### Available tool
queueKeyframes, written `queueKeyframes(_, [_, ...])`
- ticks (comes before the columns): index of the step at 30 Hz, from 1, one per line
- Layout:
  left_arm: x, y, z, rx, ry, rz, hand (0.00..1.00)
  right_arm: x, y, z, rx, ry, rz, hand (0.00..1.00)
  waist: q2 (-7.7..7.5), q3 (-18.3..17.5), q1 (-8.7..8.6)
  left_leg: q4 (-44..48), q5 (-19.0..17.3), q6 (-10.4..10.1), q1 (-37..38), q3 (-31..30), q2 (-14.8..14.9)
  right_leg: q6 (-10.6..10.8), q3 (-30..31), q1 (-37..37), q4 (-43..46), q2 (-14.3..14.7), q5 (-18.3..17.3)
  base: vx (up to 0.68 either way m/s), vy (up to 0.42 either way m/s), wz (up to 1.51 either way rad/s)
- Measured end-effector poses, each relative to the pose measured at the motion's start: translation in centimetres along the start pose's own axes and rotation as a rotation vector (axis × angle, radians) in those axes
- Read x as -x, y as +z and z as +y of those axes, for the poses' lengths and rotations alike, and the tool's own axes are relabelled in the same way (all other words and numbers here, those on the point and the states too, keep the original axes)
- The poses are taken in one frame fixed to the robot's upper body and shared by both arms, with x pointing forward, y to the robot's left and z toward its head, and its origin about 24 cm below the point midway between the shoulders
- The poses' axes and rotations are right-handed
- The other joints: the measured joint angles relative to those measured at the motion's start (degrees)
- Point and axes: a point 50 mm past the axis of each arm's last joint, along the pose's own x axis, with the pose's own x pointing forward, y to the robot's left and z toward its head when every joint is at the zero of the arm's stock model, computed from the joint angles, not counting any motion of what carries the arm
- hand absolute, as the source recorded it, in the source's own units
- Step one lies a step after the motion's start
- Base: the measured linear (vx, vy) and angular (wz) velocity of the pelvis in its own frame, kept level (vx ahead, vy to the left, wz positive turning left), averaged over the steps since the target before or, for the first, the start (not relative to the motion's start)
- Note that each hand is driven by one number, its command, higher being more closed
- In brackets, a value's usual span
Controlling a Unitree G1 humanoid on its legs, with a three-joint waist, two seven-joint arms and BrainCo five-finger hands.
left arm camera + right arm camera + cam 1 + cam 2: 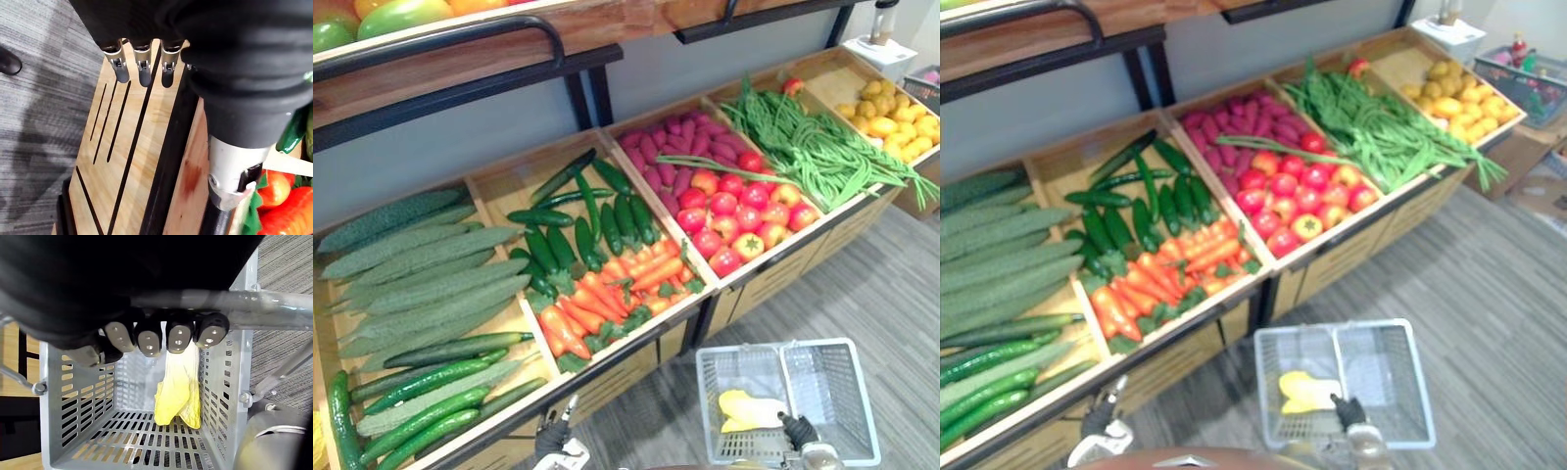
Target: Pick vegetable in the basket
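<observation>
A pale grey plastic basket (773, 346) hangs low in front of the vegetable stand, with a yellow vegetable (749, 409) lying in it. My right hand (798, 431) is at the basket's near edge. In the right wrist view its fingers (178, 338) curl round the metal handle (274, 298), above the yellow vegetable (178, 391). My left hand (553, 439) hangs low by the stand's front, below the carrots (607, 299). Its fingers (142, 63) are straight and hold nothing, beside the slotted wooden panel (142, 161).
The sloping wooden stand holds long green gourds (421, 269) and cucumbers (421, 387) at left, then dark green peppers (578, 230), purple sweet potatoes (680, 147), tomatoes (739, 211), green beans (813, 147) and yellow fruit (896, 113). Grey carpet (891, 284) lies at right.
</observation>
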Motion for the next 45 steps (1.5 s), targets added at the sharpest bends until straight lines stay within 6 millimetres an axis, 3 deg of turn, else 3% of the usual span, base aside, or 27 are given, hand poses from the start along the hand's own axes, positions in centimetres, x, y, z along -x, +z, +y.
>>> queueKeyframes(1, [-0.1,-0.6,0.7,0.008,0.038,0.031,0.00,0.0,0.0,-0.1,-0.002,-0.002,0.004,1.00,0.16,-0.1,-0.02,0.0,0.0,0.0,0.0,0.0,0.0,0.0,0.0,0.0,0.0,0.0,0.0,-0.03,-0.039,0.00])
queueKeyframes(3, [0.1,-3.0,4.5,0.078,0.231,0.164,0.00,0.0,-0.4,-0.5,-0.039,-0.022,0.026,1.00,0.51,-0.3,-0.16,0.0,0.0,0.0,0.0,0.0,0.0,0.0,0.0,0.0,0.0,0.0,0.0,-0.02,-0.041,0.00])
queueKeyframes(6, [1.5,-4.9,8.7,0.193,0.449,0.253,0.00,0.1,-1.0,-1.1,-0.110,-0.049,0.056,1.00,0.74,-0.3,0.01,0.0,0.1,0.2,0.0,-1.0,0.0,0.0,-1.1,0.5,0.0,-0.1,0.0,-0.04,-0.049,0.15])
queueKeyframes(9, [2.5,-5.5,10.8,0.256,0.559,0.275,0.00,0.3,-1.8,-1.3,-0.156,-0.057,0.084,1.00,0.70,-0.3,0.09,0.0,0.4,0.4,0.0,-2.7,-0.1,0.0,-2.8,1.4,0.0,-0.3,0.0,-0.05,-0.039,0.27])
queueKeyframes(18, [2.9,-5.6,11.8,0.337,0.681,0.291,0.00,0.3,-2.1,-1.1,-0.164,-0.041,0.099,1.00,-0.09,-0.1,0.36,-2.9,4.0,0.8,-1.2,-9.9,-0.9,-0.3,-10.0,3.2,0.0,-1.4,-0.6,-0.06,-0.043,0.43])
queueKeyframes(26, [2.1,-1.8,14.3,0.555,0.851,0.152,0.00,0.3,-2.2,-0.8,-0.120,-0.017,0.102,1.00,-0.78,-0.1,1.61,-3.8,6.2,0.4,-3.3,-17.2,-0.5,-0.6,-17.1,5.5,0.0,-1.0,-2.1,-0.03,-0.045,0.46])
queueKeyframes(28, [2.0,-0.7,15.0,0.630,0.873,0.088,0.00,0.3,-1.9,-0.7,-0.104,-0.012,0.089,1.00,-0.90,-0.2,1.76,-3.8,6.2,0.4,-4.2,-17.5,-0.4,-0.7,-17.4,5.1,0.0,-1.0,-2.2,-0.03,-0.014,0.12])
queueKeyframes(31, [2.1,3.2,16.5,0.778,0.910,-0.135,0.00,0.3,-1.8,-0.8,-0.096,-0.013,0.075,1.00,-0.83,-0.4,2.18,-3.7,6.2,0.3,-4.7,-17.6,-0.3,-0.9,-17.8,5.0,0.1,-0.9,-2.6,0.00,-0.008,0.09])
queueKeyframes(33, [2.8,10.0,17.1,0.797,0.850,-0.451,0.00,0.4,-1.8,-0.6,-0.086,-0.010,0.068,1.00,-1.31,-0.5,2.98,-3.7,6.1,0.2,-5.0,-17.7,0.0,-1.0,-18.1,4.6,0.5,-0.7,-3.3,0.01,-0.010,0.06])
queueKeyframes(34, [3.4,12.1,17.0,0.772,0.831,-0.545,0.00,0.4,-1.9,-0.5,-0.077,-0.005,0.068,1.00,-1.58,-0.8,3.35,-3.5,6.0,0.1,-5.4,-17.7,0.0,-0.9,-18.0,4.2,0.9,-0.6,-3.4,0.00,0.000,0.00])
queueKeyframes(36, [6.8,20.4,15.1,0.594,0.780,-0.926,0.00,0.4,-1.4,-0.1,-0.056,0.008,0.039,1.00,-2.51,-1.1,3.72,-2.2,5.7,-0.3,-6.8,-18.1,0.4,-1.1,-17.9,2.6,2.3,-0.5,-3.9,0.03,-0.004,0.02])
queueKeyframes(38, [9.0,24.7,12.3,0.373,0.803,-1.130,0.00,0.4,-1.3,-0.3,-0.046,0.000,0.029,1.00,-2.52,-1.0,3.84,-1.6,5.7,-0.3,-7.0,-18.4,0.3,-1.2,-17.4,2.4,2.7,-0.6,-4.0,0.05,0.006,0.06])
queueKeyframes(40, [10.6,26.9,8.7,0.182,0.823,-1.279,0.00,0.4,-1.4,-0.3,-0.029,-0.001,0.022,1.00,-2.22,-1.2,3.76,-1.0,5.7,-0.3,-6.5,-17.6,0.1,-1.2,-16.6,2.8,2.9,-0.9,-3.9,0.02,0.022,-0.10])
queueKeyframes(41, [10.6,27.0,7.9,0.143,0.818,-1.290,0.00,0.5,-1.4,-0.3,-0.028,-0.001,0.020,1.00,-2.15,-1.2,3.76,-1.0,5.7,-0.3,-6.2,-17.2,0.1,-1.2,-16.3,2.9,2.9,-1.0,-3.9,0.00,0.016,-0.19])
queueKeyframes(45, [9.3,25.7,4.6,-0.065,0.764,-1.235,0.00,0.5,-1.5,-0.3,-0.034,0.001,0.015,1.00,-1.68,-1.3,3.57,-0.4,4.5,-0.3,-4.5,-13.8,0.6,-1.2,-12.3,2.7,2.9,-0.6,-3.9,-0.04,0.010,-0.46])
